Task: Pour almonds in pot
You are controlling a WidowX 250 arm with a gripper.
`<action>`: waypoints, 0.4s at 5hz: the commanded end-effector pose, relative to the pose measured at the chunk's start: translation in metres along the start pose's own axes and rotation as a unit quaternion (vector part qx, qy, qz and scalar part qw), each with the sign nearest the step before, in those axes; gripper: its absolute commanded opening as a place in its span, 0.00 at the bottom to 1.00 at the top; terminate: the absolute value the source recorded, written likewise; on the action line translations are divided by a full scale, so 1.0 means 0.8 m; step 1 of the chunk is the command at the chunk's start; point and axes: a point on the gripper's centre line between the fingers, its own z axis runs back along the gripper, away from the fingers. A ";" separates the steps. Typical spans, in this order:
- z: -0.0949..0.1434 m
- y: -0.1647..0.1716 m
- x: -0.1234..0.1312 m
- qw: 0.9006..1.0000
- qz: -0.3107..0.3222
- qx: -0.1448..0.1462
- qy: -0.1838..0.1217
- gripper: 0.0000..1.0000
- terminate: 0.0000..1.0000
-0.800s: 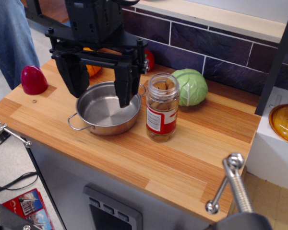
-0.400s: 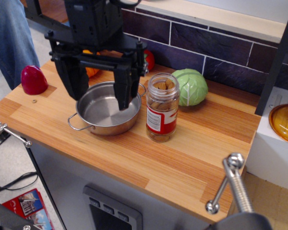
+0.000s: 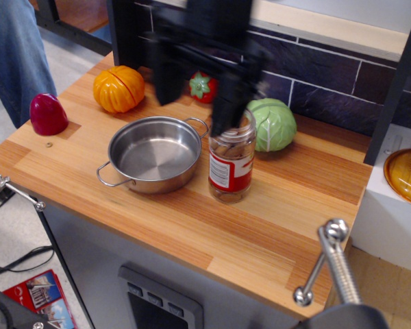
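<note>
The almonds (image 3: 233,148) fill a clear jar (image 3: 231,164) with a red-and-white label, standing upright on the wooden counter right of centre. The pot (image 3: 153,155), a shallow shiny steel pan with two wire handles, stands empty just left of the jar. My black gripper (image 3: 197,101) is blurred with motion above and behind the gap between pot and jar. Its jaws stand wide apart and hold nothing. The left finger (image 3: 168,83) hangs behind the pot; the right finger (image 3: 226,110) is at the jar's upper left rim.
An orange toy pumpkin (image 3: 118,88), a red toy fruit (image 3: 203,87) and a green cabbage (image 3: 275,125) line the back. A dark red dome (image 3: 48,114) sits at the left edge. An orange lid (image 3: 407,175) lies at the right. A person's legs (image 3: 14,55) stand left; a metal clamp (image 3: 334,264) is in front.
My gripper has swung fast to the right and back, from over the pot to the jar's side, uncovering the pumpkin and the red fruit. The pot and the jar have not moved.
</note>
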 end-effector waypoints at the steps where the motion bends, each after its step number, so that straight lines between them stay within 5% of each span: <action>1: 0.019 -0.026 0.045 0.975 -0.170 0.118 0.085 1.00 0.00; 2: 0.011 -0.036 0.063 0.945 -0.240 0.175 0.137 1.00 0.00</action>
